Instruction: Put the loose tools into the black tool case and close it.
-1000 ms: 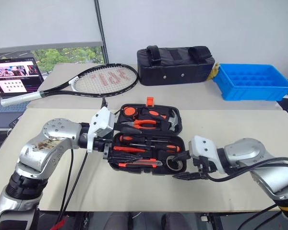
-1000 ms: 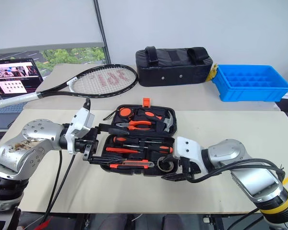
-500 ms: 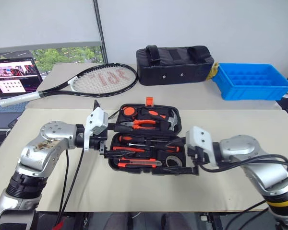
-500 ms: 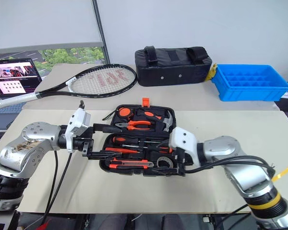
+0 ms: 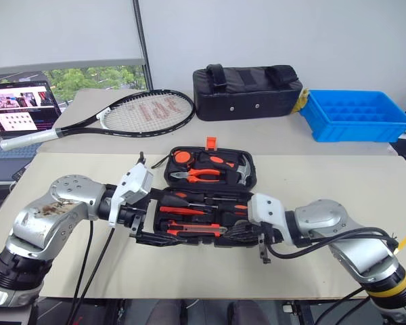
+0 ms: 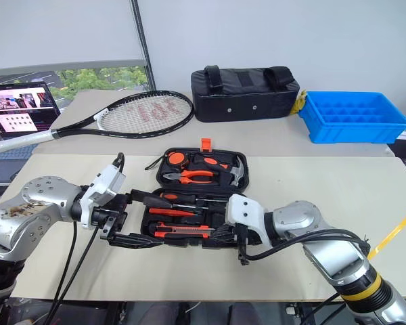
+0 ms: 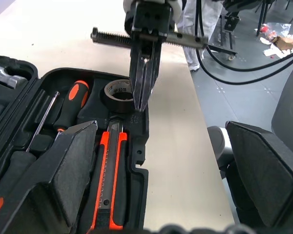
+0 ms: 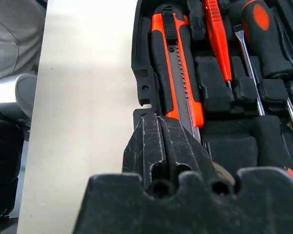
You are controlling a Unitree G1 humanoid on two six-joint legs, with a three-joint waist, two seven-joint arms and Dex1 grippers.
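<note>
Left eye view gives me the open black tool case [image 5: 206, 200] on the beige table [image 5: 325, 183], lid half lying flat on the far side and tray half toward me.

My left gripper [image 5: 143, 218] sits at the case's left end with its fingers spread wide and holding nothing. The upper finger lies over the tray's left end, and the lower finger [image 5: 155, 238] runs along the table just outside the case's near edge. Left wrist view shows the orange-black utility knife [image 7: 109, 180] in its recess between those two fingers. Beyond their tips lie an orange-and-black-handled screwdriver [image 7: 72, 100] and the small grey tape roll [image 7: 118, 95].

My right gripper [image 7: 140, 105] has its fingers clenched together on nothing. From the left wrist view, the tips come down at the case's near rim, just beside the tape roll; I think they touch the rim, though the angle is too poor to be sure. Right wrist view has the knife stretching away from those closed tips, with the slim red screwdriver [image 8: 217, 41] one recess over. The second orange-handled screwdriver [image 8: 263, 34] lies beyond that.
</note>
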